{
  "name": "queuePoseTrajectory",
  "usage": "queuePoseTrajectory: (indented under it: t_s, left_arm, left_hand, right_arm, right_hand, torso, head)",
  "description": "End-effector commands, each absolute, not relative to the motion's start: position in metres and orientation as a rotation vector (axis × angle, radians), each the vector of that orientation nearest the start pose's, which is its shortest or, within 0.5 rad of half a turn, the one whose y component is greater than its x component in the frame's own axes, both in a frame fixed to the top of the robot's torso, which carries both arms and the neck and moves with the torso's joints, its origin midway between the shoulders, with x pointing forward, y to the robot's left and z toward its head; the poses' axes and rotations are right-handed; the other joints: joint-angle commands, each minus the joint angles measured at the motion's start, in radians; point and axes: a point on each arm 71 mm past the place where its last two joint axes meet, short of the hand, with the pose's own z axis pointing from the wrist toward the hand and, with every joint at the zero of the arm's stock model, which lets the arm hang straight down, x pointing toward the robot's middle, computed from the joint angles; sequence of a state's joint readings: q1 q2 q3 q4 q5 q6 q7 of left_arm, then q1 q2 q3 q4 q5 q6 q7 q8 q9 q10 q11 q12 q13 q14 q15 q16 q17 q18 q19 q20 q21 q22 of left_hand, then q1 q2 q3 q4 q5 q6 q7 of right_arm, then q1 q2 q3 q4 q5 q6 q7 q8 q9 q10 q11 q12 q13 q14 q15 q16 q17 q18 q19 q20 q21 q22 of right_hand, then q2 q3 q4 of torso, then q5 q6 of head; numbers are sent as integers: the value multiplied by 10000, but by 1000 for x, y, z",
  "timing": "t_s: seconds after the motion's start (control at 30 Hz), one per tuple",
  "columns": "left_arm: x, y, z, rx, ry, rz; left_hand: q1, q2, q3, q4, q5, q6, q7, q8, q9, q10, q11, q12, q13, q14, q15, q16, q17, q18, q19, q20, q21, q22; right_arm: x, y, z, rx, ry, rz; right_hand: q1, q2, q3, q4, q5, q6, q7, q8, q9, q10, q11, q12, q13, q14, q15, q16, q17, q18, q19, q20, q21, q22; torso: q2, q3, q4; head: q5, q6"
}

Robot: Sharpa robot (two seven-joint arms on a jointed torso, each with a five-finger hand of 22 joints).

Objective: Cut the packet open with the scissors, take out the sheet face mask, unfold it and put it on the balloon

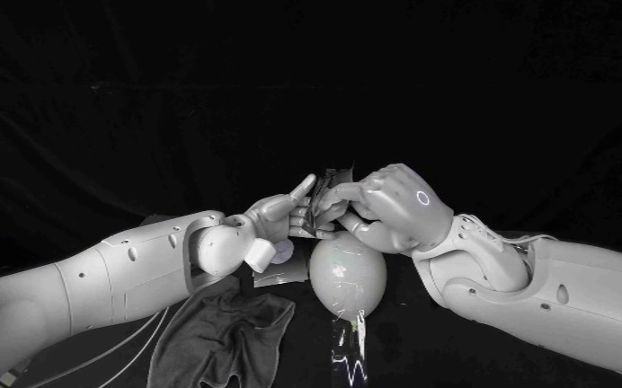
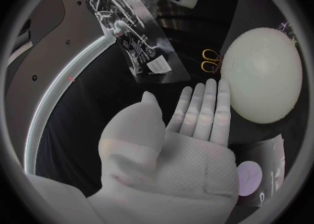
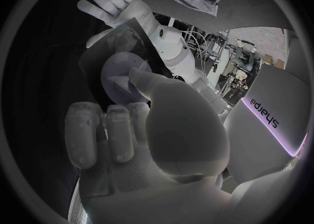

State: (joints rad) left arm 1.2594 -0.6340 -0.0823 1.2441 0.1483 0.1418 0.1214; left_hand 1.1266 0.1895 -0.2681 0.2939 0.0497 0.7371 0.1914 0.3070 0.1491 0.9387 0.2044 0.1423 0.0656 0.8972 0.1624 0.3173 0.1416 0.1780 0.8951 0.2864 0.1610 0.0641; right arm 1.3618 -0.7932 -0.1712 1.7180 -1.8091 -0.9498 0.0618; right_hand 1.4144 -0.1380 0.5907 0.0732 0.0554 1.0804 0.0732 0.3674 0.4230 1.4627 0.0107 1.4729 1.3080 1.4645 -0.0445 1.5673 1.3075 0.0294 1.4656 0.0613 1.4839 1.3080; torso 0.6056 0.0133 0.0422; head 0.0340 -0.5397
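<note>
— Packet point(image 1: 336, 180): where was it?
— Up between the hands, pinched by the right hand point(image 1: 395, 208). It was glossy dark foil, with a white label point(image 2: 157, 66) too small to read. I couldn't tell its contents.
— Left hand point(image 1: 288, 215)?
— Fingers straight, holding nothing, just beside it.
— Balloon point(image 1: 343, 278)?
— Pale and egg-shaped, at 6 o'clock below the hands. Gold-handled scissors point(image 2: 211, 60) lay near it, and a crumpled grey cloth point(image 1: 220, 334) at 7.

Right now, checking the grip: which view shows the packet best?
Left wrist view: the packet shows nearly whole. In the head view the right hand hides most; the right wrist view shows part behind that hand.
</note>
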Motion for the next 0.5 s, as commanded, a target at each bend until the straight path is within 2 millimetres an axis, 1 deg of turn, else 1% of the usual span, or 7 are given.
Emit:
queuePoseTrajectory:
  t_s: [0.03,0.13,0.2,0.27,0.4,0.43,0.5]
  left_arm:
    - [521,147,-184,-11932,18354,-20221]
    - [520,145,-181,-11816,18169,-20823]
    - [519,145,-180,-11771,17994,-21076]
    - [520,147,-179,-11787,17734,-21182]
    - [523,151,-178,-11886,17331,-21118]
    - [524,153,-178,-11918,17206,-21083]
    - [526,156,-178,-11970,16975,-21019]
  left_hand:
    - [6,229,-143,1,-21,323,609,147,80,390,-97,129,47,362,-106,101,69,79,189,-22,-28,25]
    - [110,521,-327,-3,-18,658,465,316,151,925,-267,263,75,935,-304,302,215,88,446,-74,-4,40]
    - [292,827,-440,-8,-22,967,340,469,213,1377,-406,351,100,1334,-453,429,360,84,716,-155,51,54]
    - [483,981,-496,-3,-29,1255,251,638,278,1760,-528,435,137,1539,-545,479,469,82,856,-200,60,53]
    - [868,1044,-336,-25,-5,1566,99,846,371,2201,-666,536,194,1875,-692,624,645,88,1061,-276,105,67]
    - [1327,1025,19,-14,-21,1718,-24,986,445,2465,-788,586,229,2080,-812,736,798,77,1239,-355,155,79]
    - [1718,1038,261,-53,-14,1783,-105,1078,500,2629,-847,596,246,2187,-874,799,924,81,1340,-404,165,75]
  right_arm:
    - [419,-121,-95,-5157,7390,9308]
    - [421,-121,-96,-5129,7443,9261]
    - [422,-121,-96,-5112,7493,9216]
    - [424,-122,-97,-5100,7557,9163]
    - [425,-123,-97,-5083,7625,9109]
    - [425,-123,-97,-5076,7640,9097]
    - [426,-123,-97,-5068,7680,9072]
  right_hand:
    - [-98,12,46,-10,-67,-52,43,62,19,536,-65,26,1902,1063,-87,35,2633,-88,576,-56,4,2358]
    - [-101,12,48,-11,-67,-54,43,64,20,532,-66,20,1897,1063,-87,35,2633,-90,579,-56,11,2360]
    - [-102,12,49,-12,-67,-54,42,65,21,541,-66,35,1909,1063,-87,35,2633,-91,580,-56,13,2361]
    - [-102,12,49,-12,-67,-54,42,65,21,541,-66,35,1909,1063,-87,35,2633,-91,580,-56,13,2361]
    - [-102,12,49,-12,-67,-54,42,65,21,541,-66,35,1909,1063,-87,35,2633,-91,580,-56,13,2361]
    - [-102,12,49,-12,-67,-54,42,65,21,541,-66,35,1909,1063,-87,35,2633,-91,580,-56,13,2361]
    - [-102,12,49,-12,-67,-54,42,65,21,541,-66,35,1909,1063,-87,35,2633,-91,580,-56,13,2361]
  torso:
    - [-9,2,1]
    - [-13,5,-1]
    - [-17,5,-1]
    - [-18,6,-4]
    - [-12,8,-8]
    - [-11,8,-10]
    - [-7,10,-6]
  head:
    - [-14,-28]
    - [-16,-29]
    - [-28,-31]
    - [-34,-35]
    - [-52,-35]
    - [-56,-33]
    - [-74,-26]
